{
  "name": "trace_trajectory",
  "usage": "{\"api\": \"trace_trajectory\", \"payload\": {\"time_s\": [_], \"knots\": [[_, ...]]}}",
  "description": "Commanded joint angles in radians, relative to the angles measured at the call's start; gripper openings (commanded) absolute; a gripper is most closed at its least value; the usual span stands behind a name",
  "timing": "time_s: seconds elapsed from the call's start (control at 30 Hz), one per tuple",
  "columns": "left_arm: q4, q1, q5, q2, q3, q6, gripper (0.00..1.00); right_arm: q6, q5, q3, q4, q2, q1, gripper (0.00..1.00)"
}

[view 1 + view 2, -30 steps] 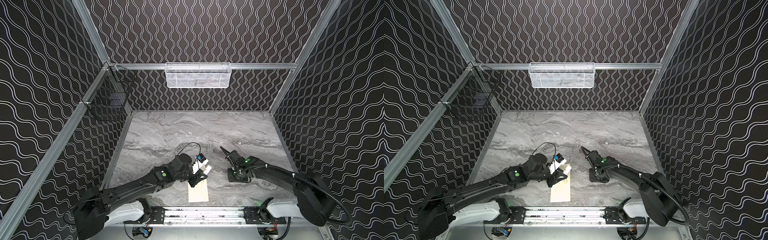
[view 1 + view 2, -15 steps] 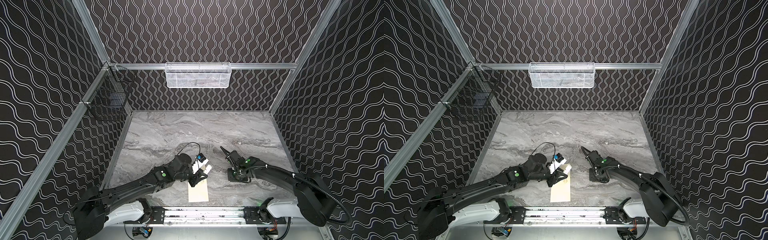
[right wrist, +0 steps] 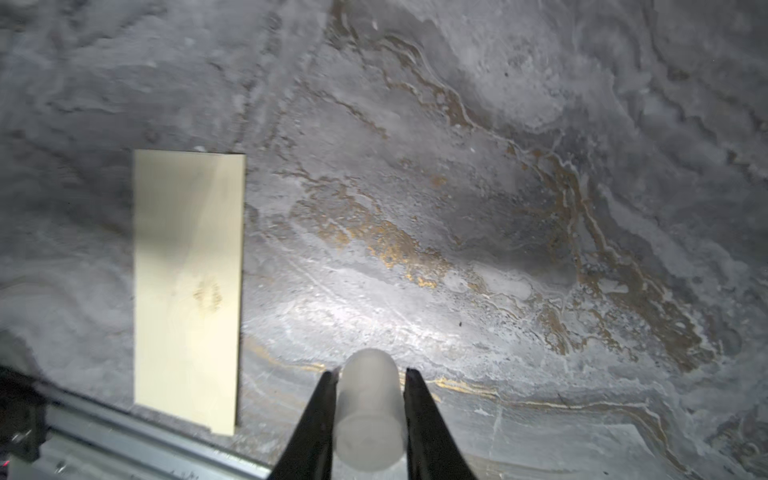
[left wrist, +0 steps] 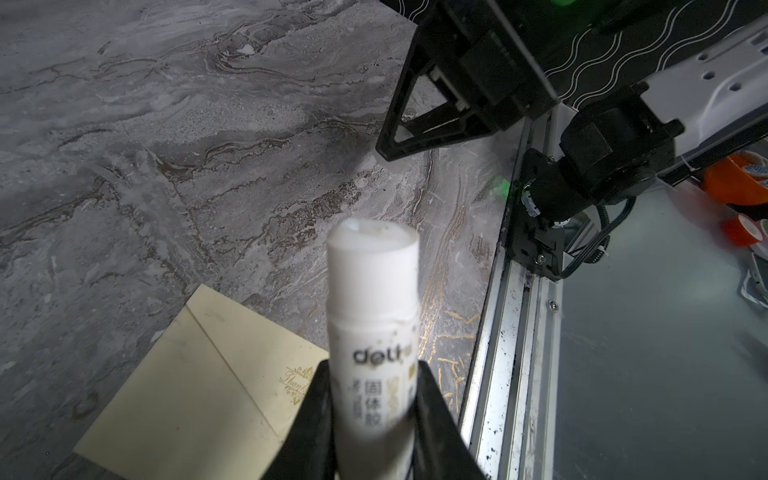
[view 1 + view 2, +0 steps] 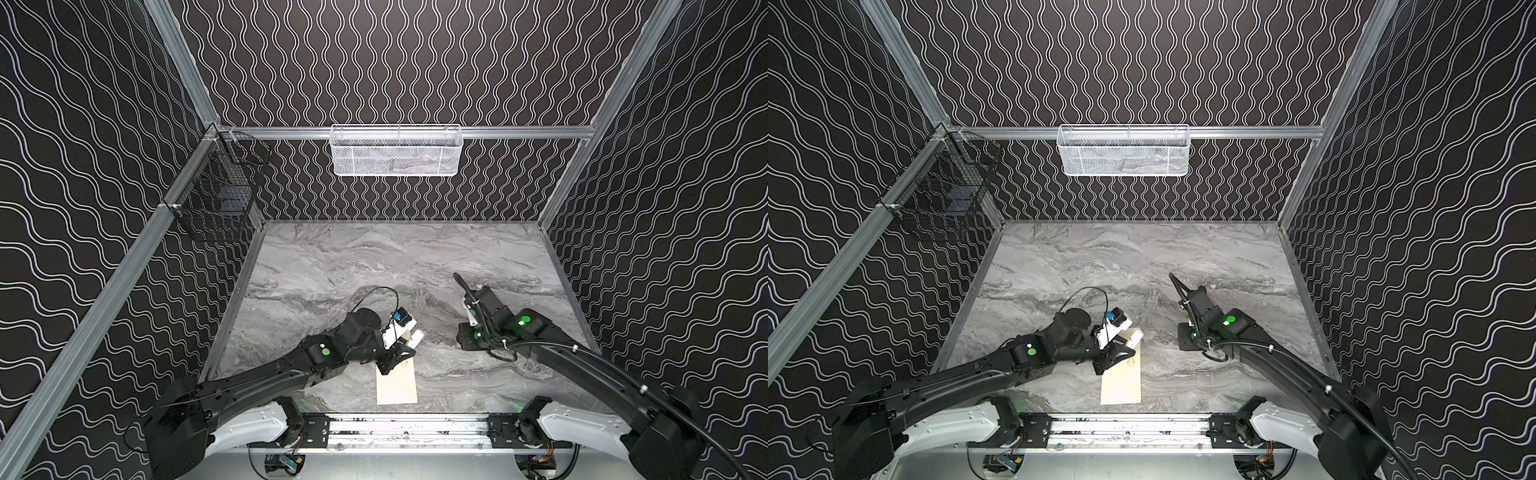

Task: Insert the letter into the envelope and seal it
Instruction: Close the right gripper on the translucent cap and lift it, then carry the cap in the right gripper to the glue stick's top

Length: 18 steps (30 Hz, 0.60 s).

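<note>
So, you're at the sealing step, I'd say. The letter's not in view, prob. already inside the envelope (image 5: 397, 384), whose flap lies folded down, tip at the emblem mid-face.

Left jaws are clenched on the glue stick (image 4: 372, 291). It's uncapped, with the glue end pointing out away from the wrist, twd the right arm's side. Right jaws grasp the translucent cap (image 3: 370, 415), low over the counter (image 5: 374, 257) & well apart from the envelope.

Envelope lies flat on the counter, near short edge just beside the front rail (image 5: 395, 428). Its long axis runs front-to-back in both top views, far end beneath the left jaws.

Can't tell if glue's on the flap.
- If not: the next move needs the flap lifted, the stick run along its edge, then a press down.
- If so: bring stick & cap together, axes lined up, before pushing.
</note>
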Motion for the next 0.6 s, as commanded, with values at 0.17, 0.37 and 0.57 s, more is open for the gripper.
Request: {"api": "trace_trajectory", "payload": {"time_s": [0.17,0.37,0.57], "knots": [[0.017,0.002,0.011,-0.003,0.05,0.083,0.0,-0.156,-0.206,0.079,-0.041,-0.152,0.002,0.17],[0.012,0.002,0.027,0.002,0.07,0.098,0.0,-0.168,-0.342,0.073,0.079,-0.247,0.002,0.16],[0.026,0.002,0.066,0.005,0.08,0.1,0.0,-0.167,-0.465,0.058,0.205,-0.273,0.008,0.16]]}}
